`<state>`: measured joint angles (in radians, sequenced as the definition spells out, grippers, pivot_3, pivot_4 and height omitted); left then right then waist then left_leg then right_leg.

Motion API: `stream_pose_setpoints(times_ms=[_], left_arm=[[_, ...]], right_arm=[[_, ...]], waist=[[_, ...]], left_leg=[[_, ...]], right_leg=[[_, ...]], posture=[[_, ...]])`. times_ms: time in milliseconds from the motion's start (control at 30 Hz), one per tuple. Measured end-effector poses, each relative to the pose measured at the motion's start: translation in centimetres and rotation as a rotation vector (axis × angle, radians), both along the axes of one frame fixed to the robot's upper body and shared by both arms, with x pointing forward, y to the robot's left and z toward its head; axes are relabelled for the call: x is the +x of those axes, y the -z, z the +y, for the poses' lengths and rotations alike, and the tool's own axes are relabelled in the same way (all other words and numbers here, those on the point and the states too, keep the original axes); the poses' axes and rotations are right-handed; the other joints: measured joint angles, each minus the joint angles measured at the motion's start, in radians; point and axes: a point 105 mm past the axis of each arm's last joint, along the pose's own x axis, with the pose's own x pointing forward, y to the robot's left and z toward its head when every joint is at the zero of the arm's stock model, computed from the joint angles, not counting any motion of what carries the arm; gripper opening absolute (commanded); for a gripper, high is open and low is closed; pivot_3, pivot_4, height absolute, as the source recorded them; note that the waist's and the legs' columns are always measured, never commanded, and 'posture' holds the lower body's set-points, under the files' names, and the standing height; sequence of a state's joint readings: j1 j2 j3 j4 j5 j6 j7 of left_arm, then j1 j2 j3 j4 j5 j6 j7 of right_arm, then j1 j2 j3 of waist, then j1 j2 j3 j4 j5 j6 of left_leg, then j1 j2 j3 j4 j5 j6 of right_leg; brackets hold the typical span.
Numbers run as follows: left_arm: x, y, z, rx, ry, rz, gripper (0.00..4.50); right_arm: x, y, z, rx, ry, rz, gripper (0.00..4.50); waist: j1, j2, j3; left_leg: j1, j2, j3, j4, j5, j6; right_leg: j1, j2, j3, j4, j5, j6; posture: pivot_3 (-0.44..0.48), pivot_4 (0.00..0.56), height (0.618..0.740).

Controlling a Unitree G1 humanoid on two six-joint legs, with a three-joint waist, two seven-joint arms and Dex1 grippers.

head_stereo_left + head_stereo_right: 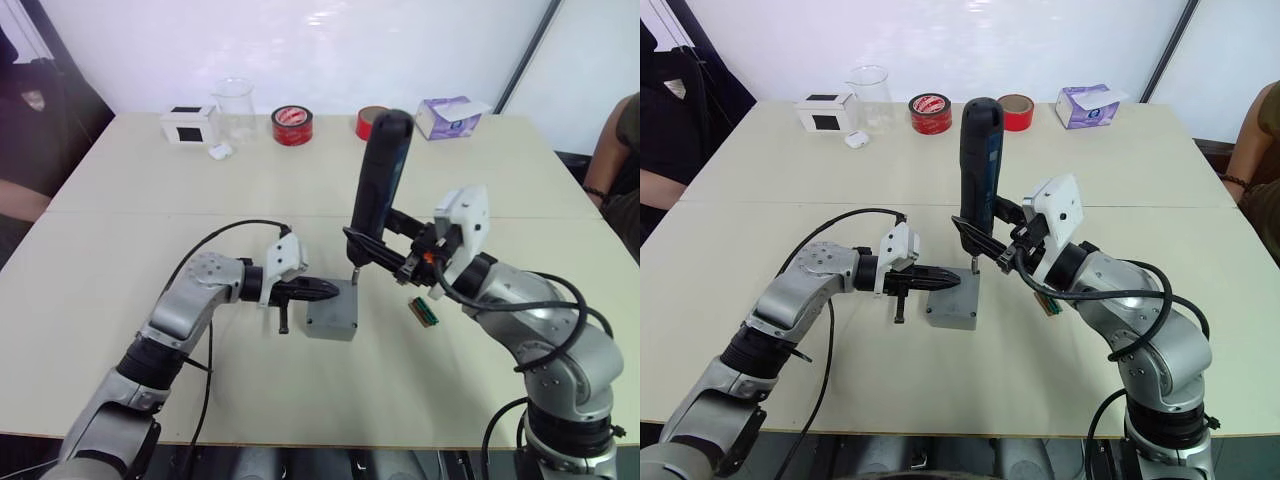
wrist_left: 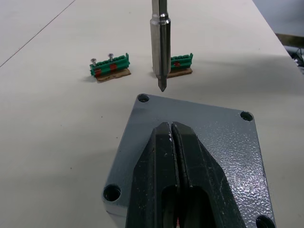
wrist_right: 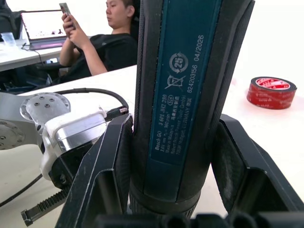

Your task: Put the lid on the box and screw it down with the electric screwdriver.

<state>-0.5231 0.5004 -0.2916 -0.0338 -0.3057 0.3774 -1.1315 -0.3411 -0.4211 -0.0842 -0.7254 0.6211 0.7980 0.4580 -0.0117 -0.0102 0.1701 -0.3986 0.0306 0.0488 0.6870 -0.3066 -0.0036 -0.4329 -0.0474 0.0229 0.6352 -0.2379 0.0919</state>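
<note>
The grey lid (image 2: 223,133) lies on top of the grey box (image 1: 330,328) at the table's middle, with open screw holes at its corners. My left gripper (image 1: 325,290) is shut, and its black fingers (image 2: 190,161) rest flat on the lid's top. My right gripper (image 1: 375,250) is shut on the electric screwdriver (image 1: 380,180), a black and blue tool held upright. Its metal bit (image 2: 160,47) points down, the tip just above the lid near its far corner hole (image 2: 142,99).
Two green terminal blocks (image 2: 110,66) lie just right of the box. At the table's far edge stand a white-and-black cube (image 1: 189,124), a glass beaker (image 1: 234,108), two red tape rolls (image 1: 292,125) and a purple tissue carton (image 1: 450,116). People sit at both table ends.
</note>
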Motion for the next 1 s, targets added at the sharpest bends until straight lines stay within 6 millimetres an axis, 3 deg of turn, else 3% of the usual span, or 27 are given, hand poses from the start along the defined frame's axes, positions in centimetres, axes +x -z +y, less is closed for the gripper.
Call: stream_pose_setpoints(times_ms=[467, 800, 1000], left_arm=[[-0.4, 0.2, 0.2, 0.01, 0.001, 0.003, 0.0], [-0.7, 0.2, 0.3, 0.013, 0.002, 0.0, 0.0], [-0.7, 0.2, 0.3, 0.014, 0.003, 0.002, 0.0]], right_arm=[[1.4, 1.8, -0.6, -0.021, 0.037, 0.006, 1.8], [1.3, 1.7, -0.5, -0.022, 0.027, 0.003, 1.8], [1.0, 0.5, 0.0, -0.001, -0.004, -0.032, 1.8]], waist=[[0.0, 0.0, 0.0], [0.0, 0.0, 0.0], [0.0, 0.0, 0.0]], left_leg=[[0.006, 0.0, 0.0, -0.001, 0.0, 0.0], [0.006, 0.0, 0.001, -0.001, 0.0, 0.0], [0.006, 0.001, 0.0, -0.001, 0.0, 0.0]], right_leg=[[0.005, 0.0, 0.001, -0.001, 0.0, 0.0], [0.005, 0.0, 0.001, -0.001, 0.0, 0.0], [0.005, 0.0, 0.001, -0.001, 0.0, 0.0]], posture=[[0.0, 0.15, 0.74], [0.0, 0.15, 0.74], [0.0, 0.15, 0.74]])
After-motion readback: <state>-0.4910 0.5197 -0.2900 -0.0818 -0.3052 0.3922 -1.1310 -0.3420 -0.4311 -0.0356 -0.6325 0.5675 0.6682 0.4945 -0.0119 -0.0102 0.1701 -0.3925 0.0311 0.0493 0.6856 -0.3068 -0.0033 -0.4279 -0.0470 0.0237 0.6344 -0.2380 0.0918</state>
